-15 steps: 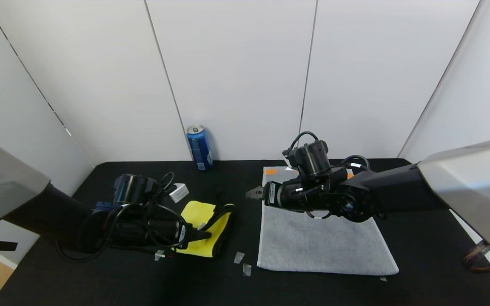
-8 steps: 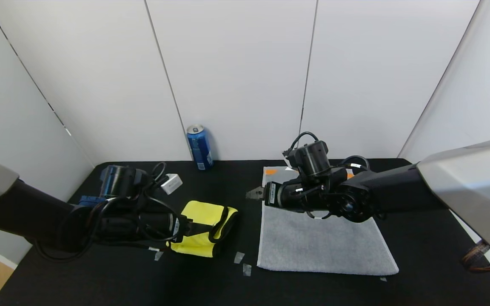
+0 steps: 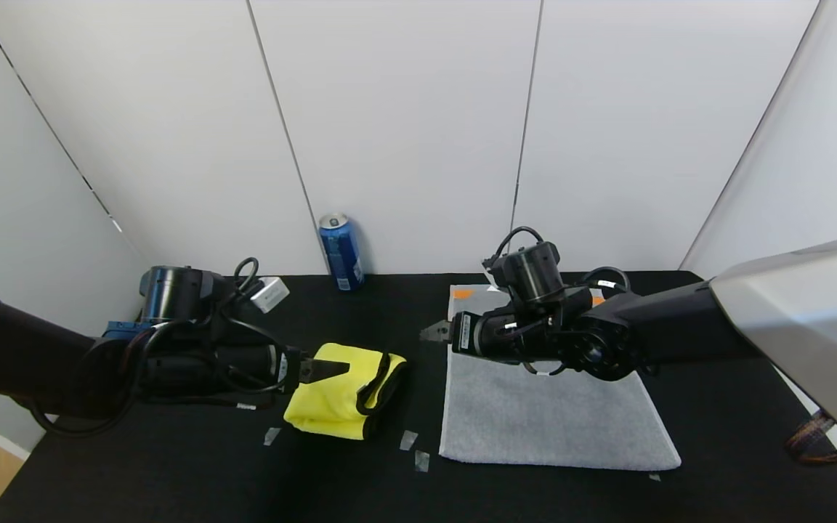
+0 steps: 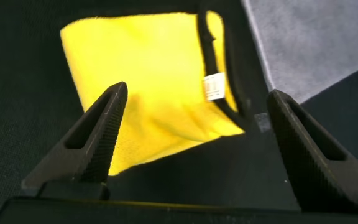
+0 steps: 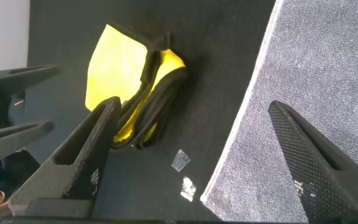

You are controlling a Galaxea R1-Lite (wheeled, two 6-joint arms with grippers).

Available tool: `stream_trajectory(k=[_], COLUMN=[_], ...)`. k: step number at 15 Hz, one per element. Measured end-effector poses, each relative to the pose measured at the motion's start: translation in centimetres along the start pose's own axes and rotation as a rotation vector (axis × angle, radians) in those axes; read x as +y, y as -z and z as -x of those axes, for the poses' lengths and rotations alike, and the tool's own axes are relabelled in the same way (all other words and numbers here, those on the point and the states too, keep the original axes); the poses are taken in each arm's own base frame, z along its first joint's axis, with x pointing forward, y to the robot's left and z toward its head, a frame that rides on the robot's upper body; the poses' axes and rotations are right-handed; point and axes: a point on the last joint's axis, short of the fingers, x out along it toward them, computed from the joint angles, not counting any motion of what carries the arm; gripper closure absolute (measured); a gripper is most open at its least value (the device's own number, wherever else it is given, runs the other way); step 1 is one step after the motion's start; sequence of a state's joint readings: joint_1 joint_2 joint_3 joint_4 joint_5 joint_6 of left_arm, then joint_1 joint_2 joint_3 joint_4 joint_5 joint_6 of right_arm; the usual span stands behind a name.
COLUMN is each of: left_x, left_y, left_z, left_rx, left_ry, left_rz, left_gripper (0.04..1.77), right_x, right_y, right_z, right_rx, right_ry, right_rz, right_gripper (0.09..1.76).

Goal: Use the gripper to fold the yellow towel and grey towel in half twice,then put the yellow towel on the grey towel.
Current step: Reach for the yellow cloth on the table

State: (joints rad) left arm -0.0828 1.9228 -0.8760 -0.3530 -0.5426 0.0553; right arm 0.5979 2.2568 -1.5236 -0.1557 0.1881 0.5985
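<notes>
Left gripper (image 3: 328, 368): jaws spread wide, nothing between them, hovering just at the near-left edge of the yellow towel (image 3: 342, 391).
Yellow towel: a folded bundle on the black table (image 3: 171, 465), left of the grey towel (image 3: 549, 414) and apart from it; its dark-trimmed edges bunch up on the side facing the grey one (not a tidy stack of layers, to my eye).
Right gripper (image 3: 433, 331): fingers fully apart, empty, held over the left edge of the grey towel.
Grey towel: lying flat, its orange band at the far end, mostly under the right arm.
Risk, yellow towel: the loose fold could spring open, or a fingertip could snag a layer and drag it.
Risk, grey towel: pinching only the top layer, or missing the corner, would give a skewed fold.
Risk, stacking: a lopsided yellow bundle may slump once lifted.
</notes>
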Motion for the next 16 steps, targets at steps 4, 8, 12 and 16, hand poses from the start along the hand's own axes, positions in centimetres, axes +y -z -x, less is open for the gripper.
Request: stream_trajectory(k=[4, 8, 12, 16], left_x=[1.4, 0.5, -0.2, -0.9], left_y=[1.0, 2.0, 2.8, 3.4], left_z=[-1.8, -2.8, -3.1, -3.5], left_rx=[0.047, 0.091, 0.12, 0.147], left_ry=[-0.004, 0.024, 0.043, 0.041], left_rz=[0.015, 0.013, -0.012, -0.04], left_gripper=[0.17, 0.14, 0.12, 0.11], right_x=[0.0, -0.1, -0.2, -0.2], right_y=[0.0, 0.0, -0.1, -0.1], right_z=[-0.1, -0.1, -0.1, -0.1], right_rx=[0.001, 0.001, 0.0, 0.0], right_ry=[0.0, 0.001, 0.002, 0.002], right_rz=[0.001, -0.001, -0.004, -0.004], right_gripper=[0.14, 0.14, 0.14, 0.14])
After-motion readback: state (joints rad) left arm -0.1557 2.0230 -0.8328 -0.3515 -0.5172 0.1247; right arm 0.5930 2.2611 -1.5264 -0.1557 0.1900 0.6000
